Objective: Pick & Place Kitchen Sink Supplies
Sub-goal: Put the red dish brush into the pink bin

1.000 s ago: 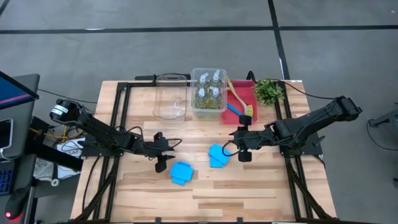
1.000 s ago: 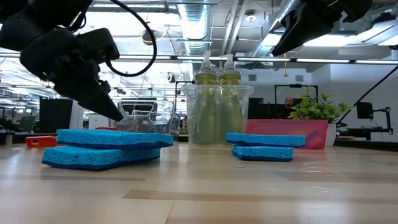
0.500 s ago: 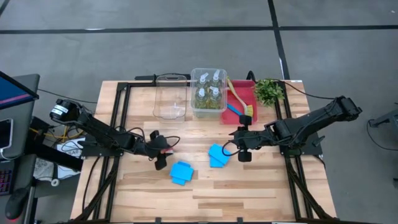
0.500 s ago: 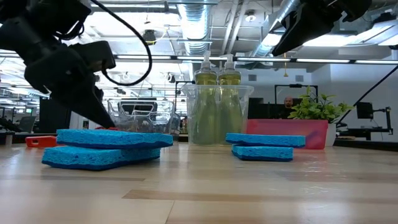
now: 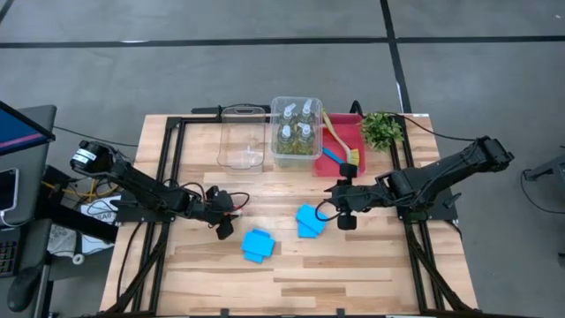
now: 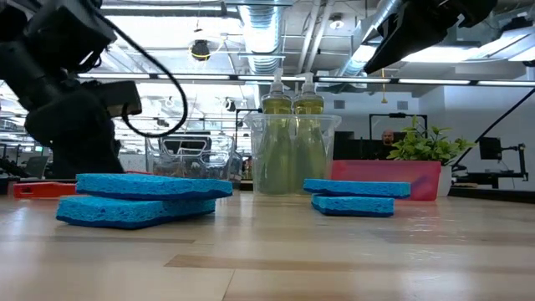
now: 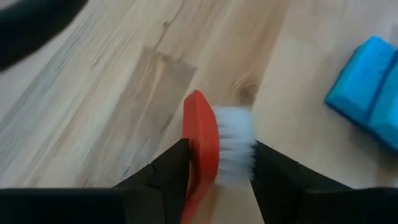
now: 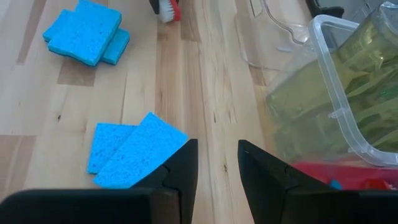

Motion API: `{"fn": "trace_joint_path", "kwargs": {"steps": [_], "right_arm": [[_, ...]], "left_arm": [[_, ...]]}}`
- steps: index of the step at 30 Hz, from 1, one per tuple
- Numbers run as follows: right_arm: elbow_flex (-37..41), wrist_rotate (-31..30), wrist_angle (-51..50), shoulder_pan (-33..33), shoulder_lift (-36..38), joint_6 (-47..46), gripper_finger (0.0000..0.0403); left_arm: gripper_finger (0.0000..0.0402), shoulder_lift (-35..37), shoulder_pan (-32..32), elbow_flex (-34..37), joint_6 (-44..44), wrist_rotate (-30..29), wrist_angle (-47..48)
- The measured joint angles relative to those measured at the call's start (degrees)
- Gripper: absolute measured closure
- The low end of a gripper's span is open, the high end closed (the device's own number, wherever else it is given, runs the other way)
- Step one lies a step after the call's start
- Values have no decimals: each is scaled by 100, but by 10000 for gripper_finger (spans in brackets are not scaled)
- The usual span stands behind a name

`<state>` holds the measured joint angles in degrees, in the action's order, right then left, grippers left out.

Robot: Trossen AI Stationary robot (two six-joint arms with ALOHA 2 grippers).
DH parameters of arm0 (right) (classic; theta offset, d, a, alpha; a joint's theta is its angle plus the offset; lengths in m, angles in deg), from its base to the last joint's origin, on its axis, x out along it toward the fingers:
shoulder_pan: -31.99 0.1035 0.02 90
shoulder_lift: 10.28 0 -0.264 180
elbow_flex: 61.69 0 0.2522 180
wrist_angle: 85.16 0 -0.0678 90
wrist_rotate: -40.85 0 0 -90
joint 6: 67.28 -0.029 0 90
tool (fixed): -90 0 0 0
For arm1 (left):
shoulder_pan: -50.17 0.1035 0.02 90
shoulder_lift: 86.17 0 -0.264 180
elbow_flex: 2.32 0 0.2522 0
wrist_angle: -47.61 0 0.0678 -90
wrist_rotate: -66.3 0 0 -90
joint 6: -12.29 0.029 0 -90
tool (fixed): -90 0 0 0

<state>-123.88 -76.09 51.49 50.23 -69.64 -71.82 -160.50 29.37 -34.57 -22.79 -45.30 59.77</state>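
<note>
Left gripper [image 7: 214,163] apparently clamped on slim red brush [image 7: 202,140] with white bristles, over pale grainy wooden table [image 7: 112,93].

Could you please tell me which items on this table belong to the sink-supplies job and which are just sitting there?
Job items:
- red brush, between the left tool's fingers
- two blue sponge stacks
- bottles in the clear bin
- brushes in the red bin

Just there:
- empty clear bin
- plant
- right tool, waiting, empty
</note>
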Motion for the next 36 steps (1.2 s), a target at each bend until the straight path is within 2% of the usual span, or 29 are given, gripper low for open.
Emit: {"fn": "trace_joint_path", "kwargs": {"steps": [8,20,25,30,33,36], "right_arm": [[0,-2,20,-4,0,17,296],[-2,-12,213,-4,0,191,296],[-3,-9,342,-51,-18,189,296],[-7,-11,603,-206,-378,141,296],[-7,-11,1131,-355,-787,500,296],[-7,2,2116,-510,-1233,965,296]], "left_arm": [[284,1,21,170,2,-24,-163],[327,-15,33,187,1371,60,-1852],[326,-15,108,187,2185,42,-3510],[326,-12,166,184,3047,19,-5499],[328,-9,166,184,3557,21,-6472],[326,-9,169,182,3969,21,-7262]]}}
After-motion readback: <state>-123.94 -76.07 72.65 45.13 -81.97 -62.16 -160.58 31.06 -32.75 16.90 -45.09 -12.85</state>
